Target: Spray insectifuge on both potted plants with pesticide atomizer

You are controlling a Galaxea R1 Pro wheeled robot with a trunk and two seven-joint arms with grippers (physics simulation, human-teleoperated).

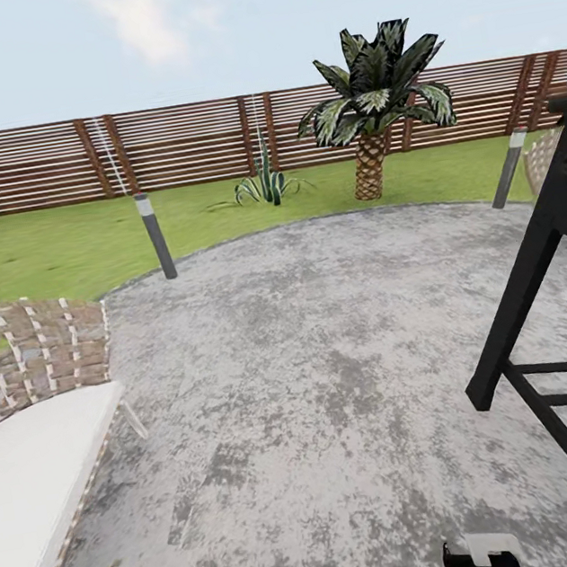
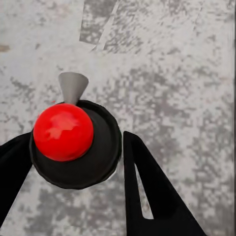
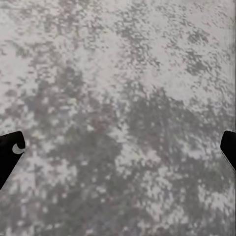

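Note:
The pesticide atomizer [image 2: 73, 147] is seen from above in the left wrist view: a round dark body, a red top and a grey nozzle. My left gripper [image 2: 76, 142] is shut on it, one black finger [image 2: 147, 187] pressed against each side of the body, above the grey stone patio [image 2: 177, 73]. My right gripper [image 3: 118, 147] is open, its fingertips [image 3: 10, 152] far apart over bare patio stone. The potted plants are out of view. The garden lawn [image 1: 60, 244] and brown slatted fence [image 1: 172, 146] lie ahead in the head view.
A wicker lounger with a white cushion [image 1: 38, 465] stands at the left. A black slatted frame [image 1: 542, 308] leans in at the right. Two grey bollard lamps [image 1: 155, 234] [image 1: 509, 168] edge the patio [image 1: 313, 361]. A palm [image 1: 371, 107] and a striped agave [image 1: 269, 184] grow on the lawn.

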